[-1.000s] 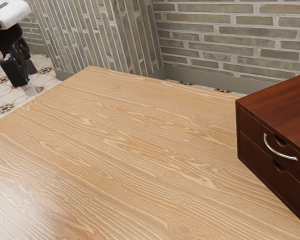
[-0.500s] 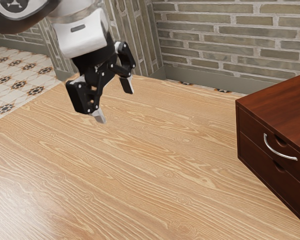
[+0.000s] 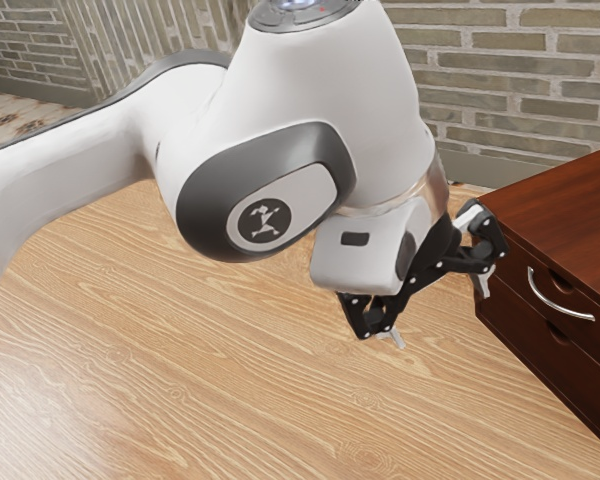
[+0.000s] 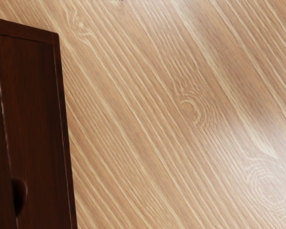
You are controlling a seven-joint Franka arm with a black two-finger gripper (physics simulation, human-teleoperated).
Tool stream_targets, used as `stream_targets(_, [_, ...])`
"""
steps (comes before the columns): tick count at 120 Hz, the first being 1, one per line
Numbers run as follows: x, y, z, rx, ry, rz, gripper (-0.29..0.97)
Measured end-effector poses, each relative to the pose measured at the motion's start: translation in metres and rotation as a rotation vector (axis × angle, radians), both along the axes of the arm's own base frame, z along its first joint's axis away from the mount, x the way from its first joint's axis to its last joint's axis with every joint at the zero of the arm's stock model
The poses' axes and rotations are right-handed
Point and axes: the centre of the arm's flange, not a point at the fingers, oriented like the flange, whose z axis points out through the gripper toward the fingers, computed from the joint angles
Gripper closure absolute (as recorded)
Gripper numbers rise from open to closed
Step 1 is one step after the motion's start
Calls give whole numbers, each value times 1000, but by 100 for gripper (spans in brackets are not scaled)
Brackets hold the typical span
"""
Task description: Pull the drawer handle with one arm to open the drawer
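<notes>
Little of the job looks done from where I stand: the drawer (image 3: pixel 521 262) in the dark red cabinet (image 3: pixel 570 210) sits flush with the front, shut as far as I can tell, and its curved silver handle (image 3: pixel 557 299) is untouched. The cabinet stands at the exterior view's right edge of the wooden table (image 3: pixel 160 370), and the handle is on the upper front panel, with a second panel below it. What I'd count as under way is the approach. The white arm (image 3: pixel 280 120) reaches in from the exterior view's left, its bulky wrist hanging low over the table, and the black gripper (image 3: pixel 428 284) is tilted toward the cabinet's near corner. Its fingers (image 3: pixel 477 245) are spread wide with nothing between them; the upper one is just beside the corner of the cabinet front, the lower one points down at the tabletop. The gripper is near the handle but apart from it, short of it on the side toward the arm. My guess is that what's left is nearly everything: line up on the handle, close round it, then pull the drawer out. The wrist view looks along the cabinet's front, with bare table beyond.
</notes>
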Motion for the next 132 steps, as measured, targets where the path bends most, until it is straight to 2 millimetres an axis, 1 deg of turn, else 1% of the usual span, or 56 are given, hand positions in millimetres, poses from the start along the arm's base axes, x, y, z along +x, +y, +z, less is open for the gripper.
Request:
stream_targets(9, [9, -9, -5, -2, -31, -41, 0])
stream_targets(20, [22, -15, -19, 8, -48, -76, 0])
stream_targets(30, [35, -8, -26, 12, -68, -85, 0])
stream_targets(43, [46, 4, -26, 11, -98, -91, 0])
stream_targets(51, [47, 3, -25, 9, -114, -108, 0])
stream_targets(66, [44, -11, -24, 5, -137, -157, 0])
stream_targets(78, [50, -19, -39, 15, -130, -179, 0])
stream_targets(89, [53, -20, -42, 16, -137, -192, 0])
stream_targets(102, [52, -30, -46, 18, -143, -217, 0])
stream_targets(123, [60, -27, -53, 24, -147, -223, 0])
stream_targets(132, [61, -32, -53, 25, -152, -234, 0])
